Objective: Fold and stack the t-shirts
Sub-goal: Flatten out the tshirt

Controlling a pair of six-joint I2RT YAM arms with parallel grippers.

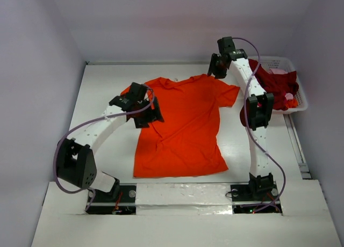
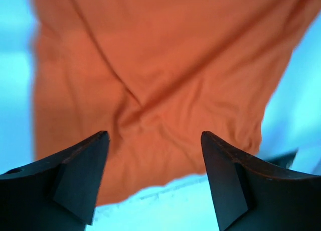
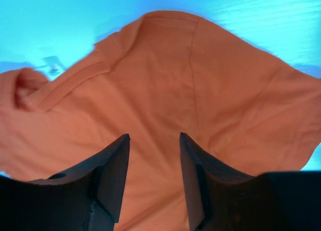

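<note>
Left gripper (image 1: 146, 114) hangs over the left sleeve edge of the orange-red t-shirt (image 1: 180, 126), fingers wide, nothing between them; shirt lies spread on the white table (image 1: 105, 86), hem toward the arm bases, collar far, a few creases mid-body; judged light, limp and non-slippery, likely to sag and drag; best pinched at the sleeve, shoulder seam or hem corner, not mid-panel; right gripper (image 1: 217, 70) sits above the far right shoulder, fingers moderately parted, empty; farther right, dark crimson t-shirt (image 1: 277, 83) bunched with pink cloth (image 1: 290, 96) in the white basket (image 1: 300, 103).

Open table (image 1: 102, 91) left of the orange-red t-shirt (image 1: 183, 129); basket (image 1: 301, 96) blocks the far-right corner.
</note>
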